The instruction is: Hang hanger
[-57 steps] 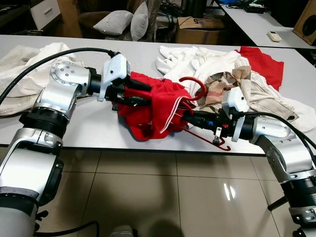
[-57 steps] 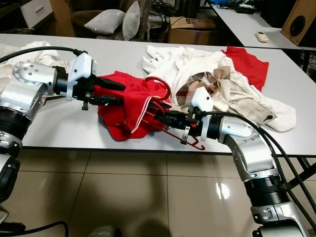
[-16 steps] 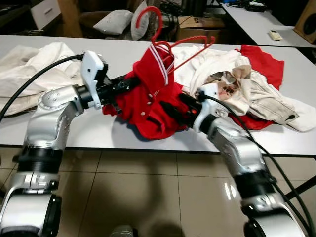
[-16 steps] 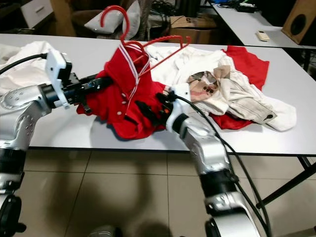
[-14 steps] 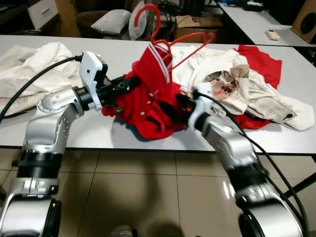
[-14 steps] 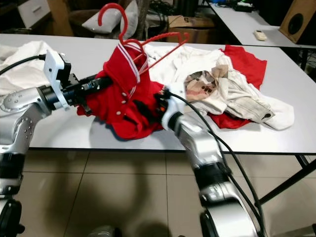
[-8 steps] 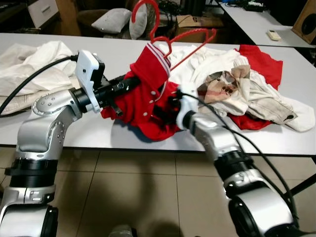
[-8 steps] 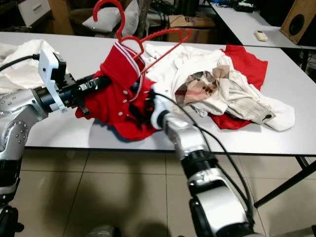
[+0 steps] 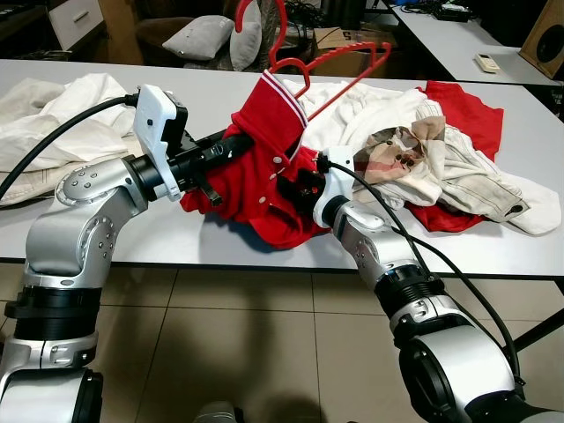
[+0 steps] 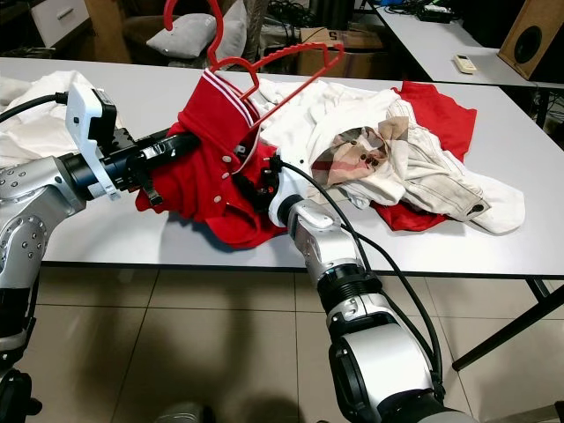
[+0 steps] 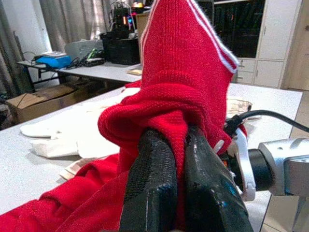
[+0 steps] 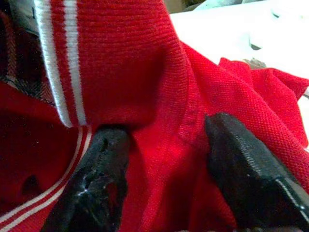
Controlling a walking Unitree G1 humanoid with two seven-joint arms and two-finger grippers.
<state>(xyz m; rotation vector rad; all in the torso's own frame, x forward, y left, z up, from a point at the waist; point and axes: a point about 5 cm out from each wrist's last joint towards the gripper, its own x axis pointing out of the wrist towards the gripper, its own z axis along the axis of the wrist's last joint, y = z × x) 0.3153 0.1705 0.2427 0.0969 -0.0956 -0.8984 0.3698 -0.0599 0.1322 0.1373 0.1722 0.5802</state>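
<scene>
Left eye view shows a red polo shirt with a white-striped collar bunched near the front edge of a grey table, lifted into a peak at the collar. A red hanger sits threaded in the neck of the shirt, its hook raised above the collar and one shoulder bar slanting out to the robot's right over the white clothes behind.

From the left, the left end effector reaches into the shirt just below the collar; in the left wrist view its two black fingers are pressed together, pinching a thick fold of the red knit.

The right end effector is pushed into the lower front of the shirt from the right. In the right wrist view its fingers stand spread with red fabric bulging between them; whether they actually grip it is hard to tell from so close.

Behind the shirt lies a heap of garments: a beige jacket with a checked lining, and another red cloth beneath it. More pale clothing lies on the table's left end.
</scene>
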